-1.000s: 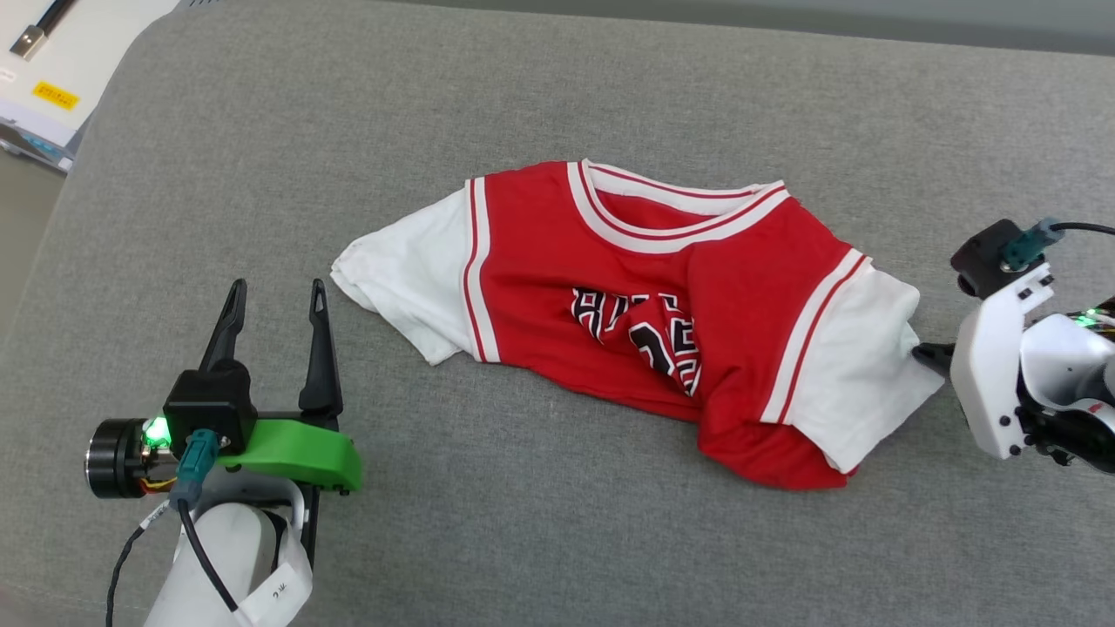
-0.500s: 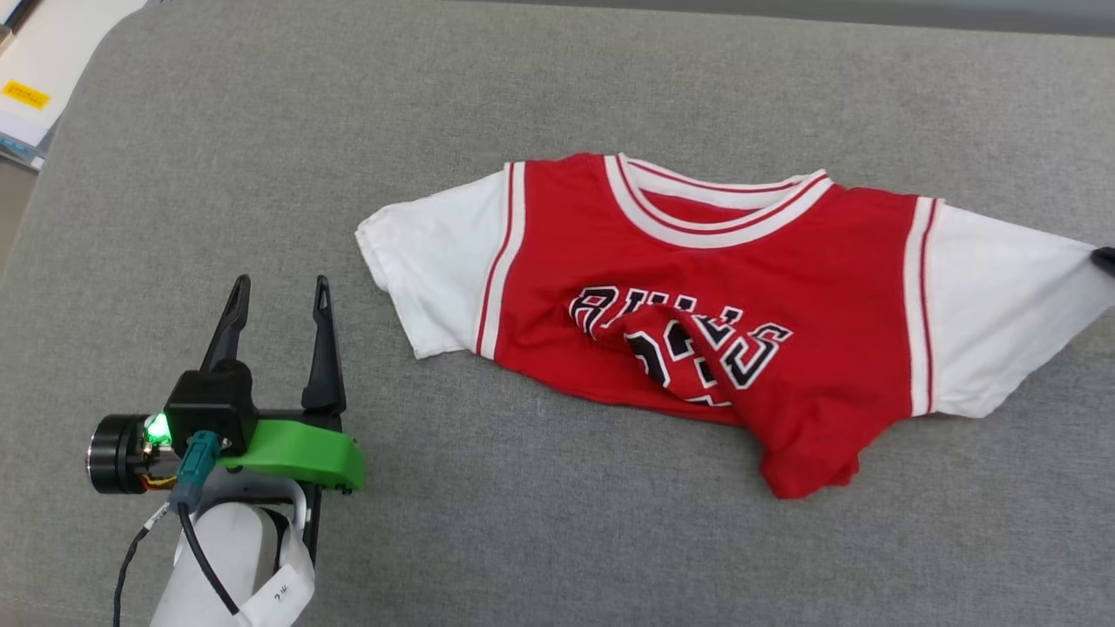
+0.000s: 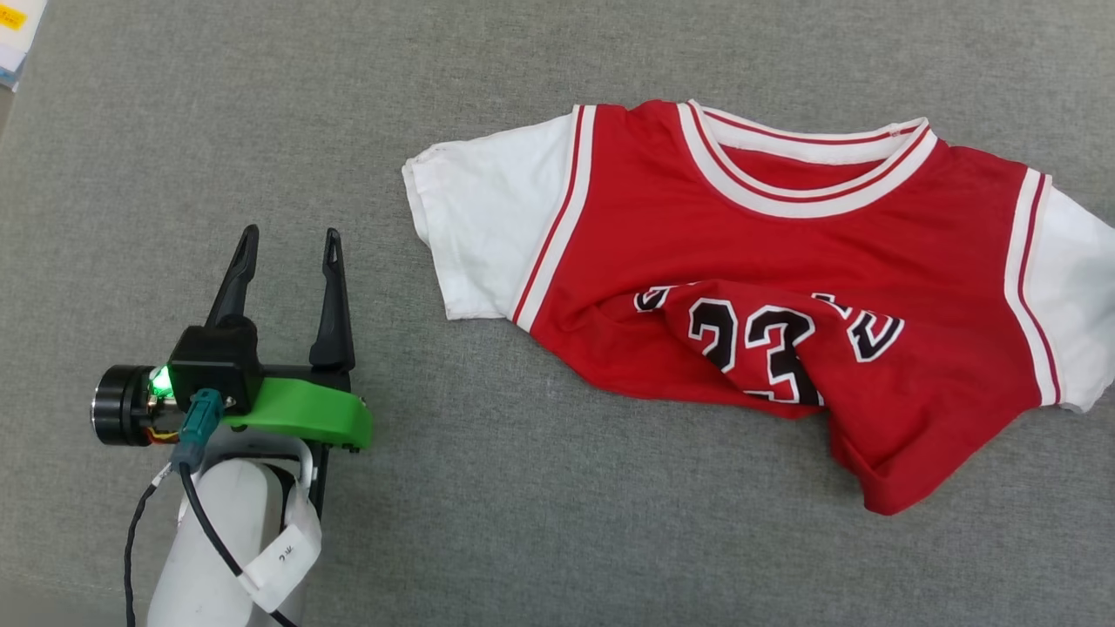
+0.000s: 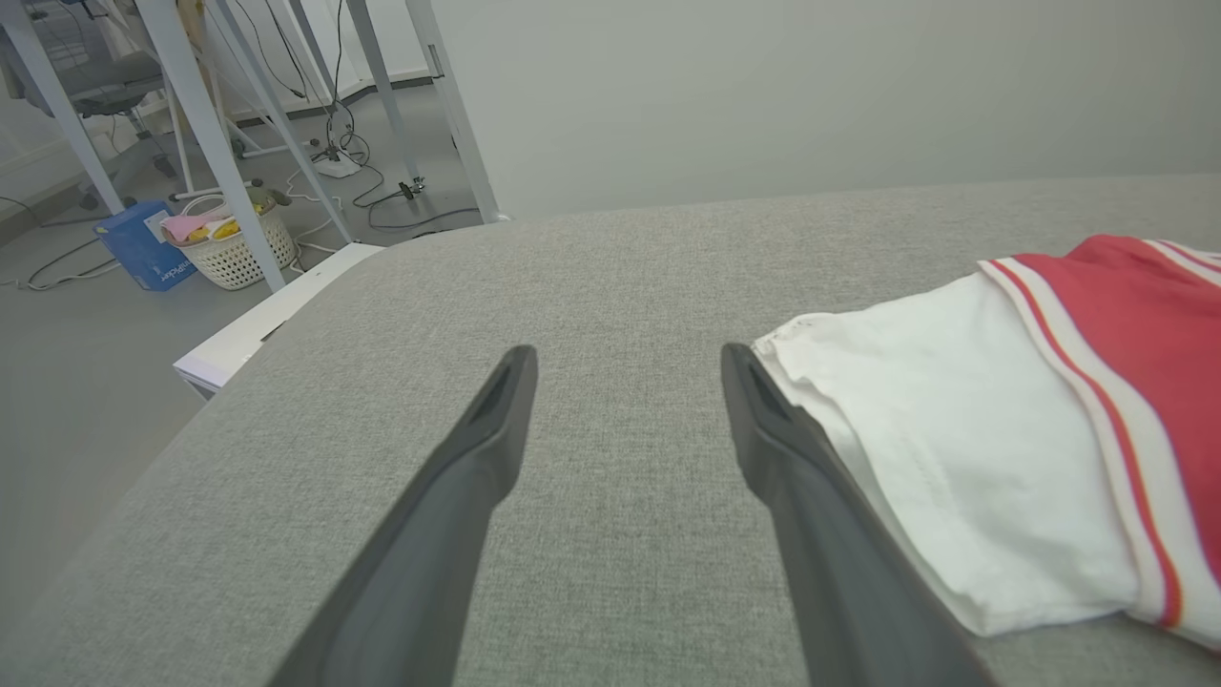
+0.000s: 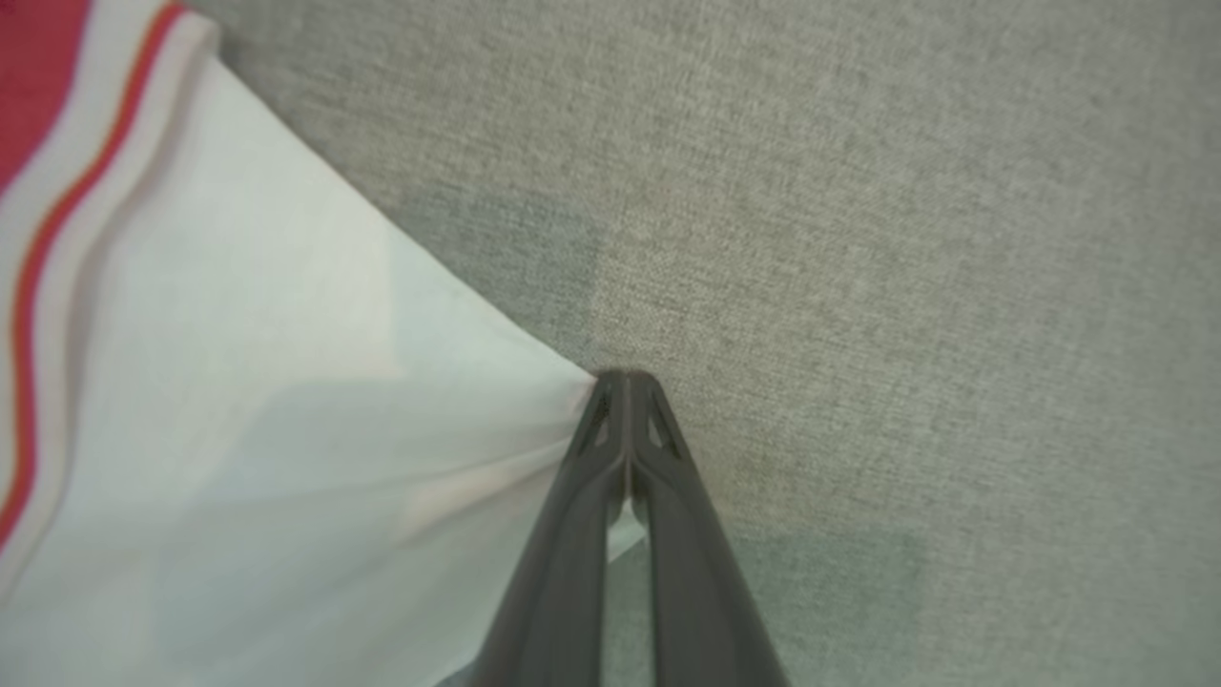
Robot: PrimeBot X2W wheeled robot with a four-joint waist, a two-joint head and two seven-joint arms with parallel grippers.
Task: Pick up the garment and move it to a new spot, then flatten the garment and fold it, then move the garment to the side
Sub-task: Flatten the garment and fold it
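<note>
Looking like lab or test room, probably. White frame legs [image 4: 215, 153] standing on bare grey floor [image 4: 86, 382], loose cables [image 4: 334, 162] trailing past, basket [image 4: 243, 258] and blue box [image 4: 143, 253] sitting beneath, grey fabric worktop [image 4: 610, 286] spreading in front.

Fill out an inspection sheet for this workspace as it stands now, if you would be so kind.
Surface: grey fabric top, flat.
Job's things: garment lies front up, lower half bunched over the lettering, 23 showing.
Clutter: nothing seen on the top; white item with yellow label past its far left corner.
Tools: left tool open, empty, beside one white sleeve; right tool shut on the other sleeve at its edge.
Cables: black cable along the left forearm; loose cables on the floor.
Surroundings: basket, blue box, white frame legs, pale wall.
</note>
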